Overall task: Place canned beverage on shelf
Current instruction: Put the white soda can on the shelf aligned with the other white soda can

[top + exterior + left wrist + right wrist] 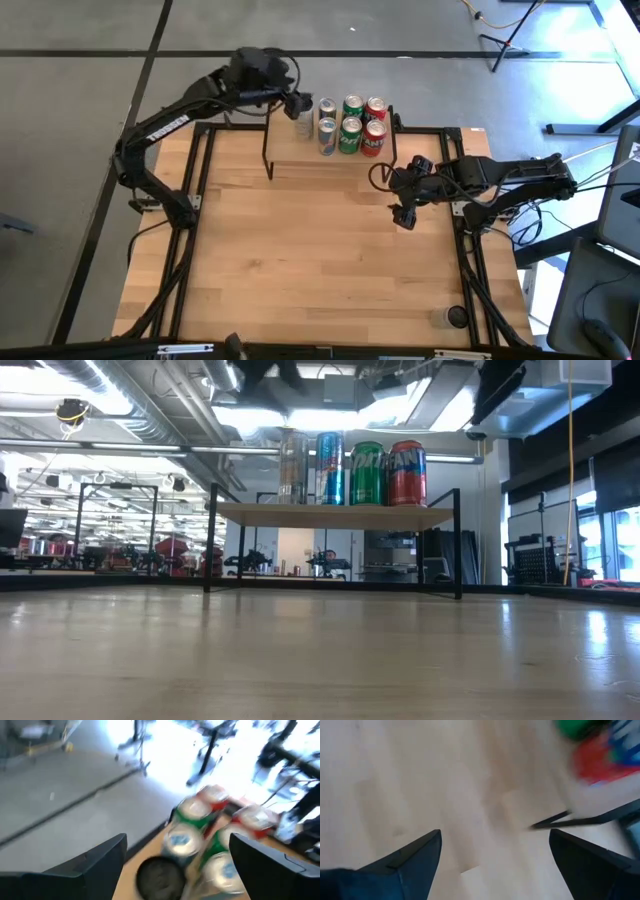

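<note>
The silver can point(305, 118) stands on the shelf point(335, 515) at the left end of the cluster, just beside a blue-and-silver can point(329, 468). To the right of those come green cans point(367, 472) and red cans point(406, 472), all upright and packed close together in two rows on the shelf top. The shelf itself sits at the far edge of the wooden table point(300, 250).

The left gripper point(297, 103) is right at the silver can, over the shelf's far left part. In its wrist view its fingers point(95, 862) stand wide apart, with the can's dark top point(159, 876) between them, so the jaws are open and grip nothing. I judge the placing step to be at its end: the can looks set down and let go.

The right gripper point(402, 205) moves over the table near the shelf's right legs, its jaws open too and empty, with bare wood below.

What seems to be called for next is a clean retreat of the left arm, straight up or back, without brushing the silver can or its neighbours, since they stand so close that a nudge could tip one.
</note>
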`<state>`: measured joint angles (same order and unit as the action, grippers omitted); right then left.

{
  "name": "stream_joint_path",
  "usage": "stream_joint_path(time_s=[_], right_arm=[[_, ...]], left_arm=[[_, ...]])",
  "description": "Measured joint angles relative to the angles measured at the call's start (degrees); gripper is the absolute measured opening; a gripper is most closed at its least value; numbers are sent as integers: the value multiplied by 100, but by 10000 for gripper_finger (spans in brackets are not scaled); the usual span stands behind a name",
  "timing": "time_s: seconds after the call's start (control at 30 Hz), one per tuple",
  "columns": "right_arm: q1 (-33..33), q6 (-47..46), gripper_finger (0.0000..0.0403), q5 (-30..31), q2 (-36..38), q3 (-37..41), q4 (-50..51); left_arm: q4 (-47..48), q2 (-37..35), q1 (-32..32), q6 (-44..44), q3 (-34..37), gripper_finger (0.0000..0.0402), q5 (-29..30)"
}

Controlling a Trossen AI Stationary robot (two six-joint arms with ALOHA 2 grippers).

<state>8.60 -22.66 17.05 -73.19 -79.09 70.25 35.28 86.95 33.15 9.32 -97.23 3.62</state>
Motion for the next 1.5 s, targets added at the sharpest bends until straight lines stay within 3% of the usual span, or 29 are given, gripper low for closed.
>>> stream_joint_path(time_s=[0.17,0.37,0.57,0.73,0.9,1.03,1.27,1.5], right_arm=[[319,-301,353,-1105,250,0,140],[1506,-1185,353,-1165,572,133,193],[2788,-2533,353,-1215,571,201,200],[3881,-2991,353,-1618,487,201,197],[5060,-3760,353,-1442,118,201,140],[5875,-4168,353,-1300,-372,201,32],[6279,-4636,353,-1012,-1029,201,128],[6269,-4582,353,-1262,-1380,176,-215]], left_arm=[[-42,-322,-606,-243,-77,334,-73],[-68,-342,-1860,-89,211,337,-159],[-801,-273,-3094,586,680,337,-38],[-1176,-199,-4000,1498,909,337,596],[-1286,-114,-4815,2175,1117,338,1601],[-1263,-65,-5303,2509,1204,338,2031],[-1279,8,-5688,2613,1211,338,2507],[-1271,23,-5722,2618,1211,338,2581]])
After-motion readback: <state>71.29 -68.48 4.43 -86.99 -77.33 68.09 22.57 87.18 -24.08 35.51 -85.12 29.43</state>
